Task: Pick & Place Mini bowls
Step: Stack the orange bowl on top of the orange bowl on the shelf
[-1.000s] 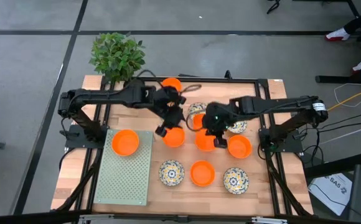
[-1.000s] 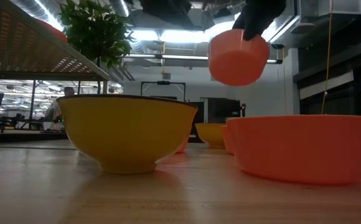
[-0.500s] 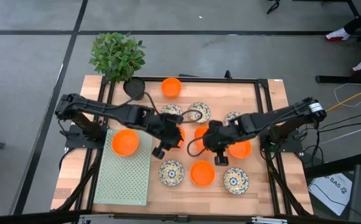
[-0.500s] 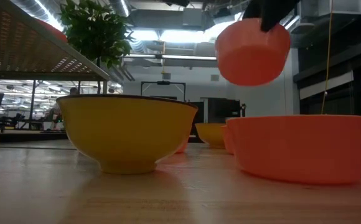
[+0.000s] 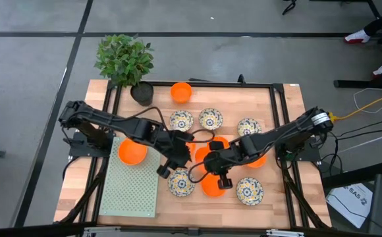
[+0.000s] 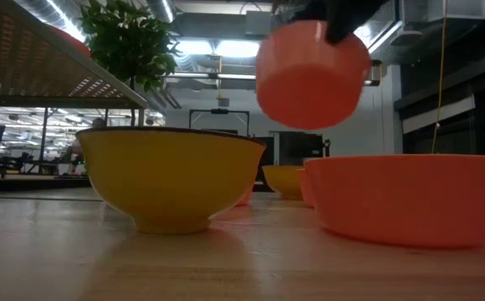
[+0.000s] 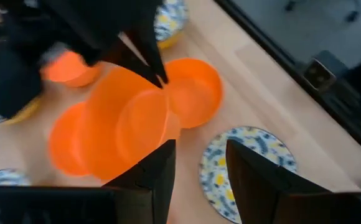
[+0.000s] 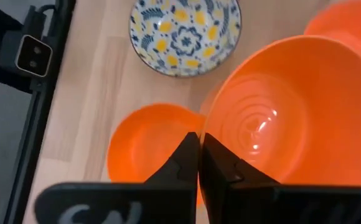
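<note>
- High view, straight down: a wooden table (image 5: 290,105) carries small bowls, some plain orange, some white with blue-and-yellow flowers.
- Both dark arms reach in from the sides and meet near the table's middle.
- Right wrist view: the right gripper (image 8: 199,155) has its two fingers pressed together on the rim of a held orange bowl (image 8: 274,112), pinching the thin wall. The bowl's ridged inside faces the camera.
- Low view: that bowl (image 6: 309,75) hangs tilted in the air, clear of the tabletop, under a dark gripper.
- Below it in the right wrist view lie another orange bowl (image 8: 149,146) and a floral bowl (image 8: 183,34), both resting on the wood.
- Left wrist view: the left gripper (image 7: 199,146) has its fingers spread apart with nothing between them. It is just beside the held bowl, above a floral bowl (image 7: 246,165).
- From above, one orange bowl (image 5: 132,151) sits on a green perforated mat (image 5: 132,191) at the left side.
- Another orange bowl (image 5: 181,91) stands alone at the far edge, near a potted plant (image 5: 124,59).
- Three floral bowls form a row behind the grippers, and more bowls sit along the near edge.
</note>
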You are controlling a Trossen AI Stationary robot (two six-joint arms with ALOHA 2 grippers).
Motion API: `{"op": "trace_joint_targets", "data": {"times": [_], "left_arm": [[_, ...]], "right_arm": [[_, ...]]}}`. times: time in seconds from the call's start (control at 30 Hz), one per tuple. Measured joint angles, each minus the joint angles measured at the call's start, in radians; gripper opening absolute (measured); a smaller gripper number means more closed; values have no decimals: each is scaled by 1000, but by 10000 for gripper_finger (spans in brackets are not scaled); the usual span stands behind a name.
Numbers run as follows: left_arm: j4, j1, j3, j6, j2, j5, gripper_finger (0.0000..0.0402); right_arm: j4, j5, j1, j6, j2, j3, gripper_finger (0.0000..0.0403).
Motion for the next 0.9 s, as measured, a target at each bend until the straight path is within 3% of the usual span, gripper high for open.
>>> {"op": "trace_joint_targets", "data": {"times": [0.17, 0.67, 0.9], "left_arm": [[1, -11, 0, 44, 45, 27, 136], [-7, -32, 0, 106, 61, -44, 135], [-13, -34, 0, 135, 57, -32, 77]], "right_arm": [[2, 1, 1, -55, 41, 89, 7], [-53, 9, 5, -99, 89, 248, 7], [-55, 12, 5, -101, 89, 249, 13]]}}
